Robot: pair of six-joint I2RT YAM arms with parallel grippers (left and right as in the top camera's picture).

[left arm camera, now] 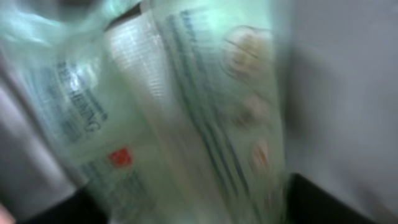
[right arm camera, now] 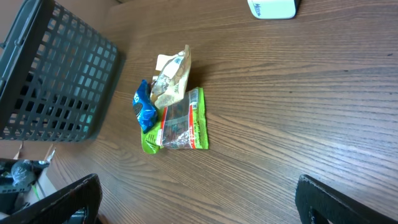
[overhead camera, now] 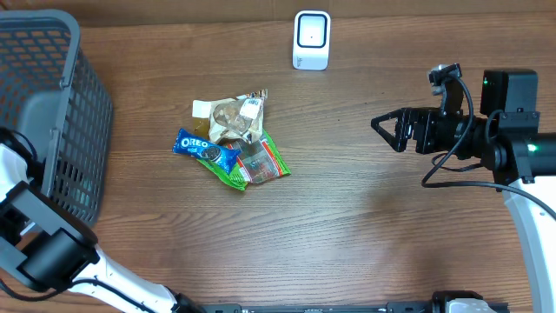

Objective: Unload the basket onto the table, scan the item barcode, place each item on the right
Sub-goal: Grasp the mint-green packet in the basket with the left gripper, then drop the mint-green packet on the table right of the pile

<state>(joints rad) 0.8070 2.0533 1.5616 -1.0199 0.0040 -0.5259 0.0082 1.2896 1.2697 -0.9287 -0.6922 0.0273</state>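
Most to fear: lifting two packets at once from the small heap mid-counter, with the Oreo pack, the green packet and the tan packet lying overlapped and touching. Hence a fair chance of dragging a neighbour along, or of gripping right over the barcode and hiding it. Slippery film too, by the look of it, liable to fold or slide free on the way to the white scanner, standing well apart at the far edge of the counter. Right hand spread wide and holding nothing, off to one side of the heap. Left hand mostly open, though cannot tell whether it is moving, just beside the grey mesh basket. Left wrist view filled by a blurred clear wrapper with print and a red mark, probably lying inside that basket. Rest of its contents impossible to judge from above through the mesh.
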